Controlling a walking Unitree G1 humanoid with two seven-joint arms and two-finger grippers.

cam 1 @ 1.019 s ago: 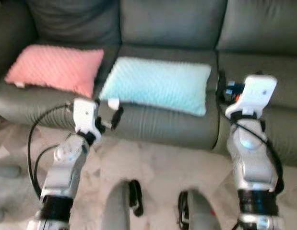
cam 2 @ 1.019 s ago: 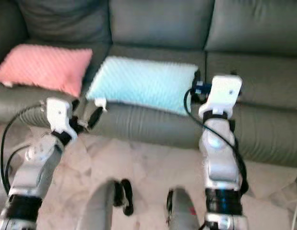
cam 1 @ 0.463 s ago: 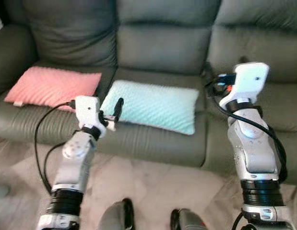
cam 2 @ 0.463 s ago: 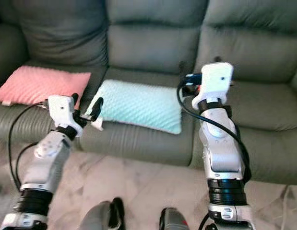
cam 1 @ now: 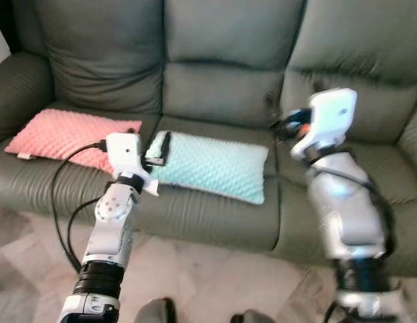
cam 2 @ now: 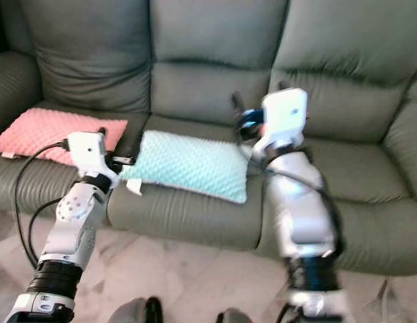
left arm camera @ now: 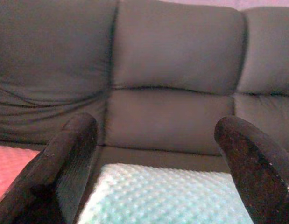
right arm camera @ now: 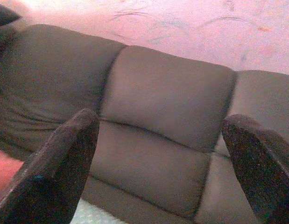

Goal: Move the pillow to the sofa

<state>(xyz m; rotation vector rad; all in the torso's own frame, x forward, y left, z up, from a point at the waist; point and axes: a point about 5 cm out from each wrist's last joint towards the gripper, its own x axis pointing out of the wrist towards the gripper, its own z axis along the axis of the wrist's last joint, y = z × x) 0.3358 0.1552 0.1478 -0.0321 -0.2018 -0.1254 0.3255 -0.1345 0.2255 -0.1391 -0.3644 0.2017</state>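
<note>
Lying flat on the dark grey leather sofa (cam 1: 221,94), the mint dimpled pillow (cam 1: 211,165) sits beyond both spread, empty end effectors: left (left arm camera: 158,154), right (right arm camera: 158,158).

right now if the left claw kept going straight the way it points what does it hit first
Most likely the teal pillow, or it skims just over it into the sofa's middle backrest. The open left claw sits at the pillow's near end, aimed across it; depth is unclear.

Two pillows (cam 1: 211,165) side by side on sofa (cam 1: 221,74), floor (cam 1: 195,282) before, possibly tiled
</note>
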